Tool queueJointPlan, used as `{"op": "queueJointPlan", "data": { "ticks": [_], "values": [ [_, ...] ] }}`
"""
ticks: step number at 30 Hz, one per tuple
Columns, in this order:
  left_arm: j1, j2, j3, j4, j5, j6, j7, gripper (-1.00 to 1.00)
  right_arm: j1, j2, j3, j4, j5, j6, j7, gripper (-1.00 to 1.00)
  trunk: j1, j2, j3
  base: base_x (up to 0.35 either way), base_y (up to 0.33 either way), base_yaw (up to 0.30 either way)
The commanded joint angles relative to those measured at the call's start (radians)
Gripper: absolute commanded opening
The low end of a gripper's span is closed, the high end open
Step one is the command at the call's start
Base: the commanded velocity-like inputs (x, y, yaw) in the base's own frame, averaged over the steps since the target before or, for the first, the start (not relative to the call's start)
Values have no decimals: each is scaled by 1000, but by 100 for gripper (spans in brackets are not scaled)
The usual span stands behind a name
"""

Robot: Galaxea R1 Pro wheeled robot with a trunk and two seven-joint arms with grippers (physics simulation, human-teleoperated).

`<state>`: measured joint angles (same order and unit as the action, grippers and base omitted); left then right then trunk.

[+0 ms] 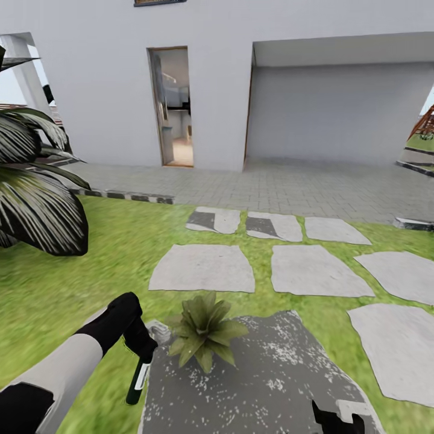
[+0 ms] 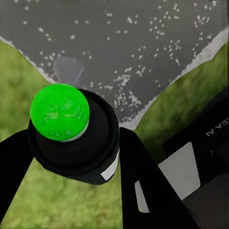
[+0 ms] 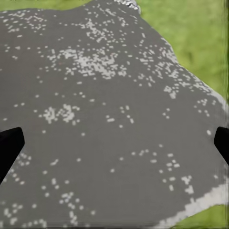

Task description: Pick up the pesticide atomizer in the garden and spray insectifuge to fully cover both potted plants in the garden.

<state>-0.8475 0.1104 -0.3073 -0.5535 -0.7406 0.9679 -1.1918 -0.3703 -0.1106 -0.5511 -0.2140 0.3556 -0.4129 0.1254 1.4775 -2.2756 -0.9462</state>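
The pesticide atomizer sits pinched between the left gripper fingers, low at the left of the head view, its green dot showing. Just right of it, a potted plant stands at the far edge of a dark speckled stone slab in the lawn. The right gripper hangs over that slab, jaws spread wide.

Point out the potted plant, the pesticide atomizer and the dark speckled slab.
potted plant [image 1: 205, 334], head view, leaf rosette's centre.
pesticide atomizer [image 2: 59, 112], left wrist view, green cap.
dark speckled slab [image 3: 109, 133], right wrist view, bare middle.
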Motion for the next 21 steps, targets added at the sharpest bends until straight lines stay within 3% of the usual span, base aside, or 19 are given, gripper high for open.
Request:
{"op": "queueJointPlan", "data": {
  "ticks": [1,5,10,18,21],
  "values": [
    [-2,0,-3,-3,-8,7,-13,-100,-1,0,-9,1,5,-4,7,100,0,0,-1,0,0,-245],
    [-9,-14,-19,-10,-12,4,-111,-100,-1,0,-9,1,5,-4,7,100,0,0,-1,0,0,-224],
    [-66,-15,-116,-4,-32,10,-150,-100,-1,0,-9,1,5,-3,7,100,0,0,-1,0,0,-33],
    [-69,-3,-133,1,-46,6,-152,-100,-1,0,-9,1,5,-3,7,100,0,0,-1,0,0,-1],
    [-59,1,-136,7,-68,5,-152,-100,-1,0,-9,1,5,-3,7,100,0,0,-1,0,0,0]
  ]
}}
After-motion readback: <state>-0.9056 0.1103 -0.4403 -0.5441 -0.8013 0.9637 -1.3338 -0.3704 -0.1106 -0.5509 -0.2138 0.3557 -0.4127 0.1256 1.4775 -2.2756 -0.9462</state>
